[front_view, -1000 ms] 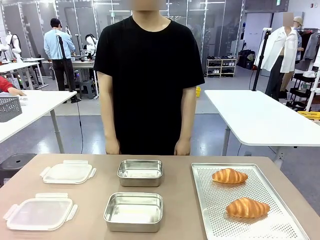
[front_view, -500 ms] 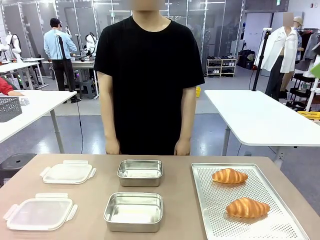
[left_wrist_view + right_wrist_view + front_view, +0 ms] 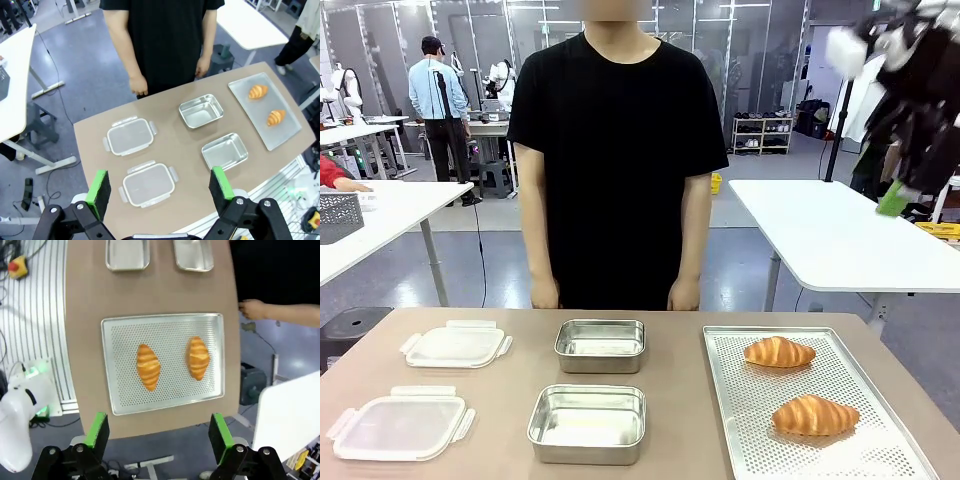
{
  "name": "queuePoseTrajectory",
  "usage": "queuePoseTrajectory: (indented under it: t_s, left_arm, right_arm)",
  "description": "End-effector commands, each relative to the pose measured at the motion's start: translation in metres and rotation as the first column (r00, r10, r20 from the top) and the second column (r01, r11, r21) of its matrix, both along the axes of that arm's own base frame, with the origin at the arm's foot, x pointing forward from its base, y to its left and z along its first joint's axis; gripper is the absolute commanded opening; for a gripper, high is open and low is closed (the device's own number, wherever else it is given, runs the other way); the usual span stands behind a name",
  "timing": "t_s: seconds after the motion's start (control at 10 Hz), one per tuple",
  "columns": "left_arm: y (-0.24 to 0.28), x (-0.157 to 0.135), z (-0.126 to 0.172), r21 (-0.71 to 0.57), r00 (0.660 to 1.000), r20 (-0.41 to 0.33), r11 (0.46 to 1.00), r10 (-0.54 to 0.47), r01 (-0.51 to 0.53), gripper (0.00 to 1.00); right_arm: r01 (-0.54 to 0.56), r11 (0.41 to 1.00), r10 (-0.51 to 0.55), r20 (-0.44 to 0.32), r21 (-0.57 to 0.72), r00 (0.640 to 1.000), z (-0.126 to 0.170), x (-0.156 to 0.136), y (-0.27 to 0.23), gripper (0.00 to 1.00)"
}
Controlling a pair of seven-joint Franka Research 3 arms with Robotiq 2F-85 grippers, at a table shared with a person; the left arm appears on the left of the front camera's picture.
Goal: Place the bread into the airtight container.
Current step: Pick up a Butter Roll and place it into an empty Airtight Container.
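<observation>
Bread is two croissants, both on the perforated tray [image 3: 740,445] at the robot's right end of the brown worktop [image 3: 675,400]: far croissant [image 3: 778,352] and near croissant [image 3: 815,415], apart, not touching. Neither is in a container.

Two open steel containers sit mid-worktop, far container [image 3: 601,345] and near container [image 3: 587,423], both empty. Left of them are two clear lids, far lid [image 3: 455,345] and near lid [image 3: 400,425], lying flat, one beside each container.

The right claw [image 3: 159,432] is spread wide with nothing gripped, high above the tray and looking straight down at both croissants. In the front view the right arm [image 3: 910,90] is a blur at upper right, well above the worktop.

The left claw [image 3: 159,186] is also wide open and empty, high over the lid side.

The person [image 3: 615,150] stands at the far edge, arms down, hands at the worktop edge.
</observation>
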State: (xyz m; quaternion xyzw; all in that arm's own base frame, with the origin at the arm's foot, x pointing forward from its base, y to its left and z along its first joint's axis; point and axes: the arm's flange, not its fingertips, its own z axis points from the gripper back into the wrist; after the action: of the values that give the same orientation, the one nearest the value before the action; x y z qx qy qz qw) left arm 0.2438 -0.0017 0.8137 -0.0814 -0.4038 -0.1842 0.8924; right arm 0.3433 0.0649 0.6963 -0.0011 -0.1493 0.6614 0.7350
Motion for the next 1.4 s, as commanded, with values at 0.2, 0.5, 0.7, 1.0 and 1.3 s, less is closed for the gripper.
queuePoseTrajectory:
  t_s: [0.2, 0.5, 0.7, 1.0, 1.3]
  left_arm:
    - [0.001, -0.001, 0.003, 0.010, 1.000, 0.004, 1.000, -0.001, 0.001, 1.00]
    - [0.001, -0.001, 0.003, 0.010, 1.000, 0.004, 1.000, -0.001, 0.001, 1.00]
    - [0.001, -0.001, 0.003, 0.010, 1.000, 0.004, 1.000, -0.001, 0.001, 1.00]
    - [0.001, -0.001, 0.003, 0.010, 1.000, 0.004, 1.000, -0.001, 0.001, 1.00]
    - [0.001, -0.001, 0.003, 0.010, 1.000, 0.004, 1.000, -0.001, 0.001, 1.00]
  right_arm:
    - [-0.125, 0.992, 0.122, -0.082, -0.028, 0.989, -0.086, 0.021, 0.008, 1.00]
    - [-0.135, 0.991, 0.133, -0.145, -0.005, 0.981, -0.147, 0.036, 0.016, 1.00]
    - [-0.183, 0.983, 0.174, -0.208, -0.022, 0.963, -0.172, 0.032, 0.027, 1.00]
    - [-0.122, 0.990, 0.102, -0.238, -0.072, 0.966, -0.204, 0.031, 0.024, 1.00]
    - [-0.162, 0.986, 0.146, -0.243, -0.045, 0.959, -0.191, 0.030, 0.031, 1.00]
